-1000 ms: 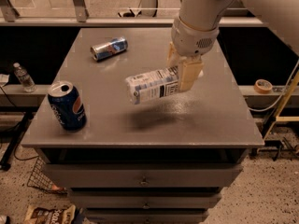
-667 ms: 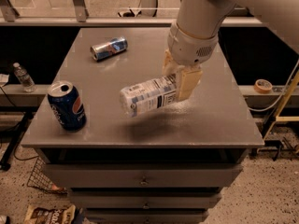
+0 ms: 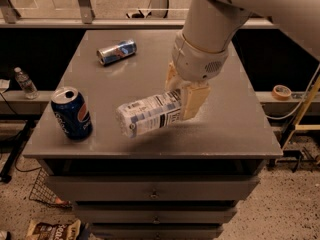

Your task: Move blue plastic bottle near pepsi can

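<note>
The blue plastic bottle has a white and pale-blue label with a dark text panel. It lies sideways in my gripper, which is shut on its right end and holds it just above the grey table. The pepsi can stands upright near the table's front left corner, dark blue with a silver top. The bottle's free end points at the can, about a can's width away from it.
A slimmer silver-and-blue can lies on its side at the back left of the table. A tiny water bottle stands on a ledge to the left. A tape roll sits on the ledge at right. Drawers are below the tabletop.
My gripper has carried the bottle leftward and toward the front of the table, closer to the pepsi can. Both cans have stayed where they were.
</note>
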`<action>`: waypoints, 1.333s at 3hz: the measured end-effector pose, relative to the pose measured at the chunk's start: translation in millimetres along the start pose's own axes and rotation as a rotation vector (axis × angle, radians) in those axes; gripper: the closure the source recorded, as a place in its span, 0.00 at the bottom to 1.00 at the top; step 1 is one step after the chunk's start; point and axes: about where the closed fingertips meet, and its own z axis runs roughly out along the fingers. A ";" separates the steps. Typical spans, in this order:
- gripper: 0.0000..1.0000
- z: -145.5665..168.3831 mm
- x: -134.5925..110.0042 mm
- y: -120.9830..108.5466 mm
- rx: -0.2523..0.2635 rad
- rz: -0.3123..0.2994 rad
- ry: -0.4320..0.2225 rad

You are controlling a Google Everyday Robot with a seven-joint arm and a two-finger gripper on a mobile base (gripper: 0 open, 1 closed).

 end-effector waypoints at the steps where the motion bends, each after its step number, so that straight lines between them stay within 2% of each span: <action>1: 1.00 7.0 -5.6 -1.1 -0.016 -0.011 0.010; 3: 1.00 61.1 -44.4 -9.6 -0.123 -0.073 0.068; 4: 1.00 70.2 -51.7 -18.4 -0.129 -0.077 0.059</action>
